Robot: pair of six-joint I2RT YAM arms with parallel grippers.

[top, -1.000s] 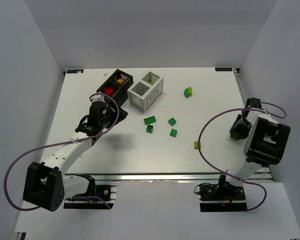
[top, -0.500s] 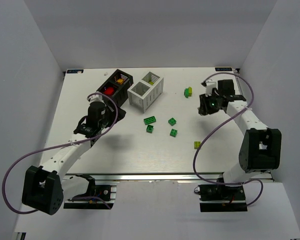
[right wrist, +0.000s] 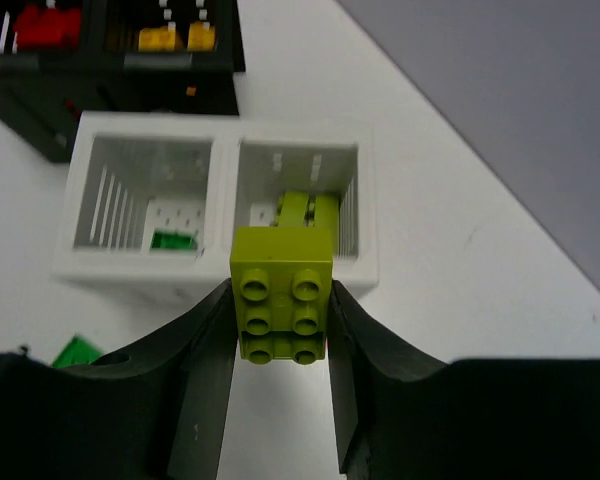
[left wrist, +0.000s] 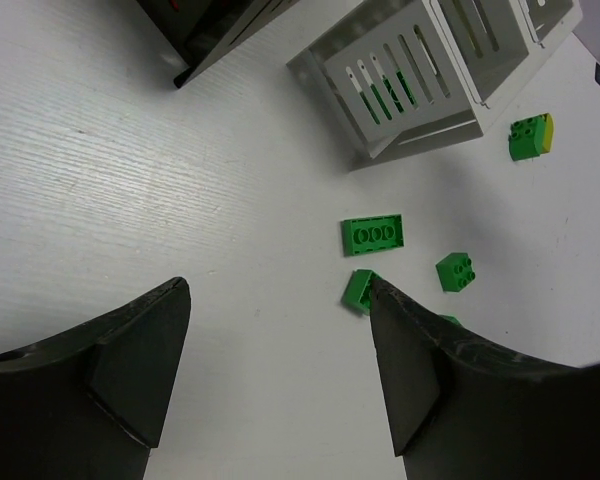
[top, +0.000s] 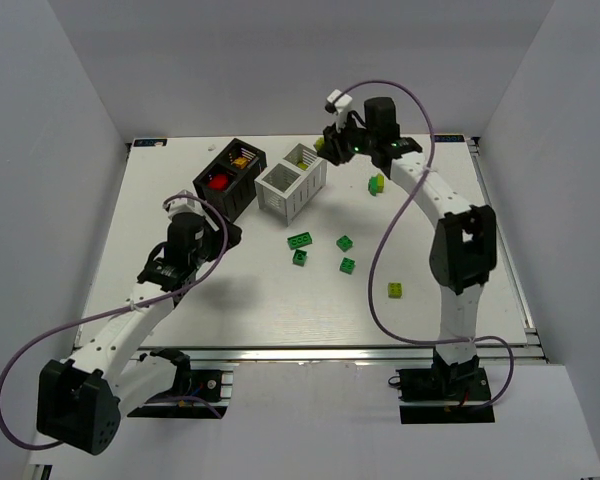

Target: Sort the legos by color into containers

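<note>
My right gripper (right wrist: 280, 322) is shut on a yellow-green lego (right wrist: 283, 293) and hangs at the far right corner of the white container (right wrist: 220, 272). That container's right compartment holds a yellow-green lego (right wrist: 305, 212); its left one holds a green lego (right wrist: 175, 240). In the top view the right gripper (top: 327, 146) is at the white container's (top: 292, 182) far corner. My left gripper (left wrist: 278, 300) is open over bare table, with nothing between its fingers. A green lego (left wrist: 358, 290) lies by its right fingertip. The left gripper (top: 223, 232) sits below the black container (top: 230, 176).
Several green legos (top: 300, 240) lie mid-table, with a green and yellow stack (top: 377, 183) at the back and a yellow-green lego (top: 394, 290) nearer the front. The black container (right wrist: 110, 60) holds red (right wrist: 45, 25) and orange-yellow (right wrist: 170, 38) legos.
The right arm has swung from the table's right edge across the back to the white container. The left gripper has barely moved.
</note>
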